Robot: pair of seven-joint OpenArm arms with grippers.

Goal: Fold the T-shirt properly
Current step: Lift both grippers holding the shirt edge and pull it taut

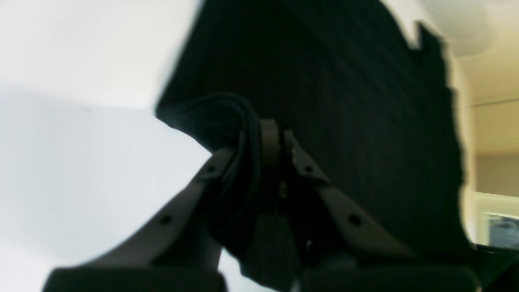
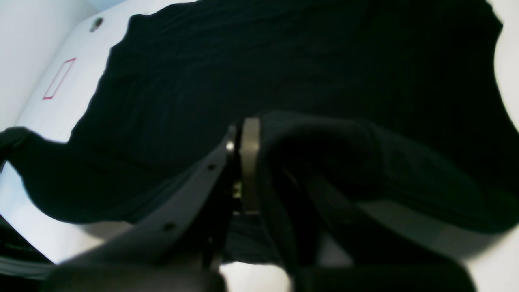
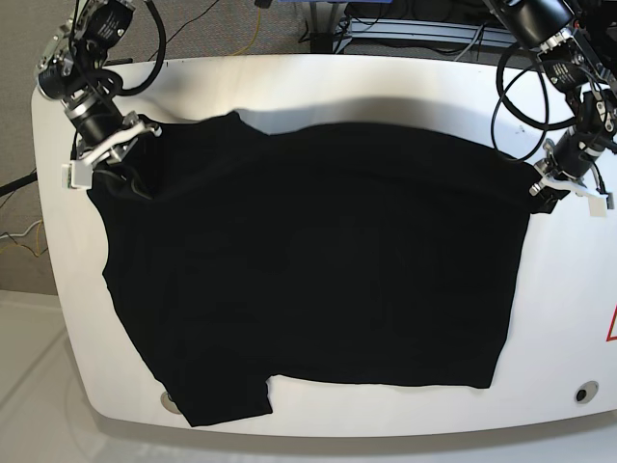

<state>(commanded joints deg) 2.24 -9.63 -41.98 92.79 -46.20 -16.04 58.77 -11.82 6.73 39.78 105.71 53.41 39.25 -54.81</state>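
T-shirt (image 3: 318, 270) spread across white table (image 3: 569, 318), near edge raised toward the arms and hanging between left gripper (image 3: 546, 198) and right gripper (image 3: 145, 188). Pinched at one upper corner in left jaws; likewise gripped in right jaws at the opposite side. Black, unprinted, lower portion lying flat.

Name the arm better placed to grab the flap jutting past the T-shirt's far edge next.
Right, I'd judge: the flap juts out on the right pincer's side, while the left pincer is across the T-shirt. Both grip cloth, so the right must release first.
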